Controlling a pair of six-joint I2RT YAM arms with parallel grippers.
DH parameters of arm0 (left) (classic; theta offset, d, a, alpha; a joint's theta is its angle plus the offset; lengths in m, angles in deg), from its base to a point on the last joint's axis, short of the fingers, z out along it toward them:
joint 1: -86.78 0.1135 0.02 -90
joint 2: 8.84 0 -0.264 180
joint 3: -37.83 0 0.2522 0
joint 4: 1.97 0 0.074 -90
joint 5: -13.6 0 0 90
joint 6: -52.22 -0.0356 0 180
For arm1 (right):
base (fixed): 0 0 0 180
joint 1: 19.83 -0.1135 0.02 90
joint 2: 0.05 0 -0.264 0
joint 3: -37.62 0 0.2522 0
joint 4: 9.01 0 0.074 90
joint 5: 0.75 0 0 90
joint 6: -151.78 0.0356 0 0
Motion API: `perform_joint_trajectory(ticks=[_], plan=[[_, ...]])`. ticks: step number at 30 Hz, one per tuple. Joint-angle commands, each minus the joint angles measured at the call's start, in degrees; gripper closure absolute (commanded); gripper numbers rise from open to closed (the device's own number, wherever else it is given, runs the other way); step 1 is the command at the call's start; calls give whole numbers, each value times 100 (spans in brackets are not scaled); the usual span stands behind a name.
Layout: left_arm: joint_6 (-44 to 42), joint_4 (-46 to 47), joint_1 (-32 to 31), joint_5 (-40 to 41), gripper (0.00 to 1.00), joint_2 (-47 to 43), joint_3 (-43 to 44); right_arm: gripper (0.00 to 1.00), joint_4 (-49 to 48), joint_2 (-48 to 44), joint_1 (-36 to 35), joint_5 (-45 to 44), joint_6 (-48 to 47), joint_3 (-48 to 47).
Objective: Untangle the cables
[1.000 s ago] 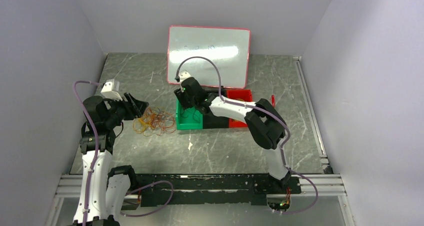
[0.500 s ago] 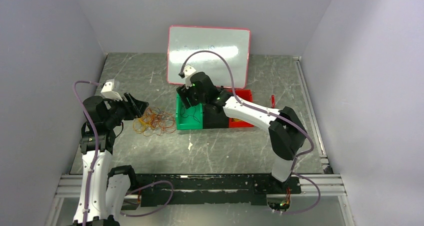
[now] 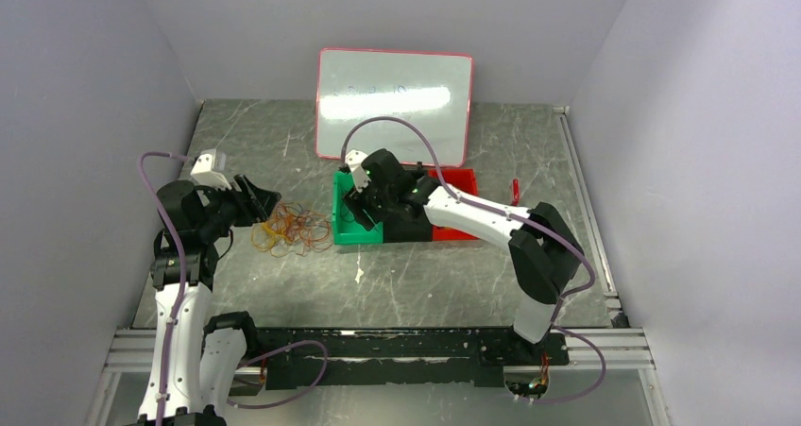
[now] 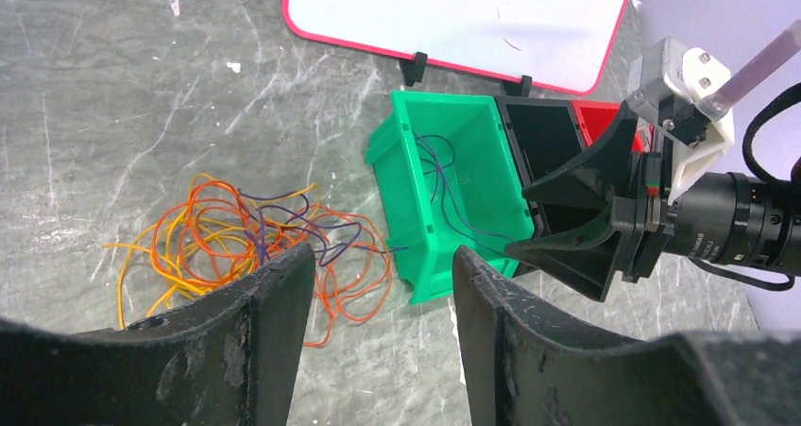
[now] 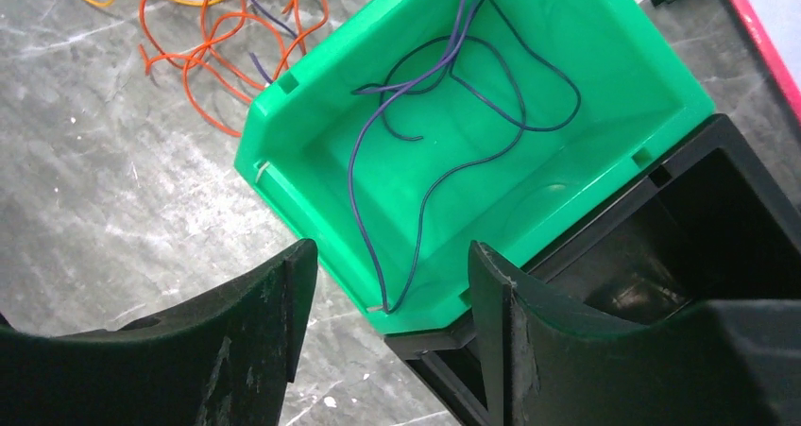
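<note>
In the overhead view, the tangled cables [image 3: 288, 230] lay in a loose heap on the grey marbled table [image 3: 425, 275], left of centre in the frame and just beside the left wall of a green bin [image 3: 342, 220]. The heap was mostly orange-red loops with some yellow ones at its left edge. The left wrist view showed a few dark purple strands running through it.

One purple cable [image 5: 444, 124] lay apart from the heap, curled on the floor of the green bin. One strand of it ran down to the bin's near rim at the lower middle of the right wrist frame.

A black bin [image 3: 408, 228] sat against the green bin's right side, and a red bin [image 3: 458, 180] sat to the right of that. A whiteboard [image 3: 395, 100] with a red frame stood upright behind the three bins, at the upper middle of the overhead frame.

The left gripper [image 3: 260, 204] hung over the table at the left edge of the heap. Its two fingers [image 4: 274, 322] were parted with a clear gap, and nothing was between them. The cables were visible through the gap, lower down on the table.

The right gripper [image 3: 364, 209] hovered above the green bin's near corner. Its fingers [image 5: 274, 322] were also spread apart and gripped nothing. The purple cable lay loose in the bin beneath them.
</note>
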Motion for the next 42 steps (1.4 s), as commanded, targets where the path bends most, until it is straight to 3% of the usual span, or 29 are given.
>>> perform_joint_trajectory(ticks=[1, 6, 14, 21, 25, 34, 42], plan=[[-63, 184, -21, -46, 40, -18, -40, 38, 150, 87, -5, 256, -79, -10], [-61, 179, -21, -43, 40, -29, -40, 53, 137, 268, -4, 195, -66, -63], [-64, 180, -20, -38, 40, -27, -47, 56, 274, 473, -13, 232, -84, -185], [-63, 181, -20, -34, 40, -33, -40, 88, 32, 588, -19, 140, 83, -273], [-59, 183, -20, -30, 40, -35, -40, 98, -64, 867, -12, 90, 135, -604], [-62, 178, -20, -35, 39, -25, -40, 100, -148, 1907, -3, -324, 32, -1418], [-65, 169, -20, -26, 39, -29, -46, 98, -436, 2032, 3, -307, 98, -1373]])
